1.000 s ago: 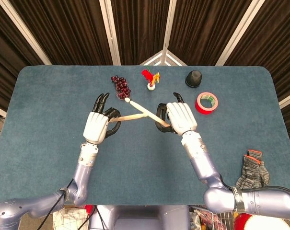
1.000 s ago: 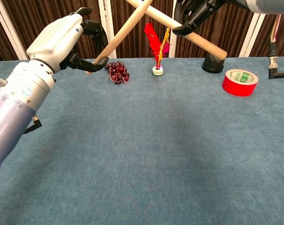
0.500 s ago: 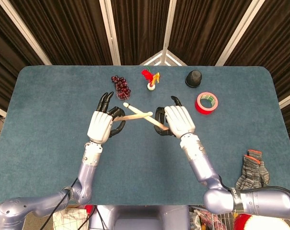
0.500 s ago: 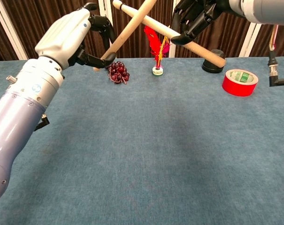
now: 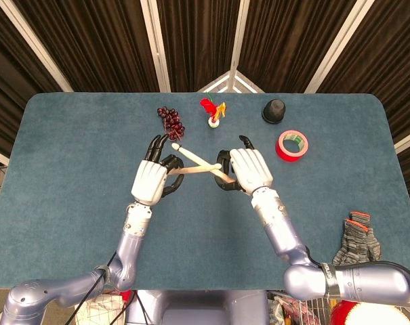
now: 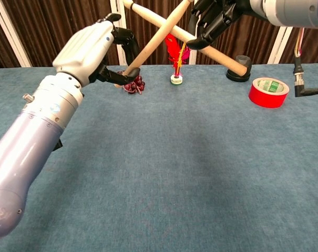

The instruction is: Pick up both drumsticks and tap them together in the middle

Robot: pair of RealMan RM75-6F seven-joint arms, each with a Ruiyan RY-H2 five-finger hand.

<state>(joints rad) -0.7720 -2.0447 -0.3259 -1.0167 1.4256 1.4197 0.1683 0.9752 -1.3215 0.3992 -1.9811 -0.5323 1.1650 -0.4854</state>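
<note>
Two pale wooden drumsticks (image 5: 193,163), partly hidden by fingers, are held crossed above the blue felt surface (image 5: 69,169), one gripped in each robot hand: left (image 5: 152,181), right (image 5: 249,168).

Lighting: you had even, fairly bright overhead light in both views. The blue table (image 5: 69,169) was uniformly lit, without glare. Shadows: you saw only soft, faint ones beneath the left hand (image 5: 150,181) and right hand (image 5: 249,169) in the head view. Curtains (image 5: 103,40) behind stayed dark. Sharpness: your head view was crisp throughout. In the chest view, the left forearm (image 6: 38,152) loomed large and slightly soft up close. Highlights: mild sheen on that forearm's metal shell.
</note>
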